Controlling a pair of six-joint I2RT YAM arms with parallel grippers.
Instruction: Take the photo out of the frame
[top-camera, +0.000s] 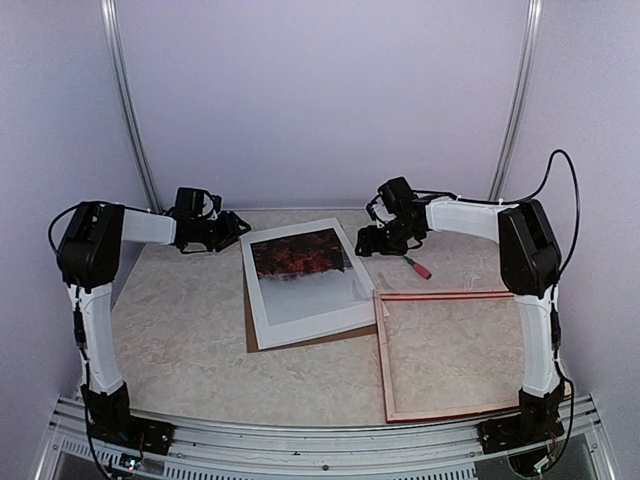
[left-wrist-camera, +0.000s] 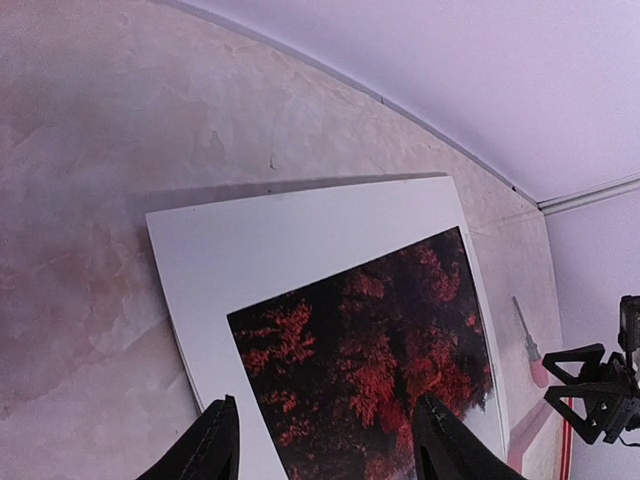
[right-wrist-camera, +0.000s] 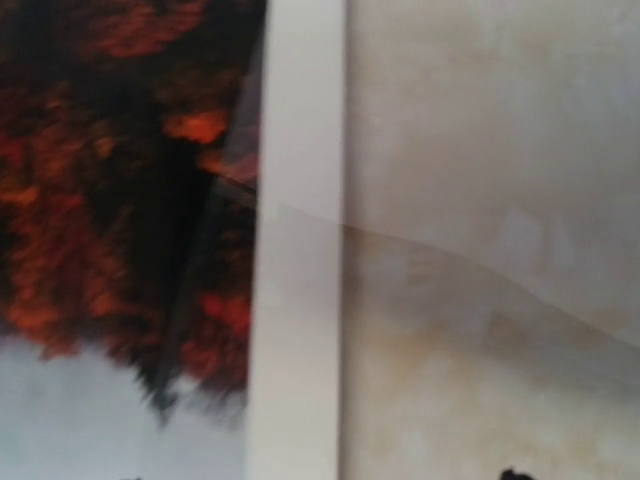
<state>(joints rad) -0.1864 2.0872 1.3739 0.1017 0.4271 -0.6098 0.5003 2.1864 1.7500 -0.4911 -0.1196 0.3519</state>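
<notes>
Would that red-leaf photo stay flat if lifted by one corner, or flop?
Probably flop: the photo looks sheet-thin, lying flat within its white mat. Likely light too, so a nudge could shift it on the brown backing board.

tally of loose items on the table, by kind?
Photo: 1
White mat: 1
Brown backing board: 1
Frame: 1
Screwdriver: 1
Clear sheet: 1
Total: 6
</notes>
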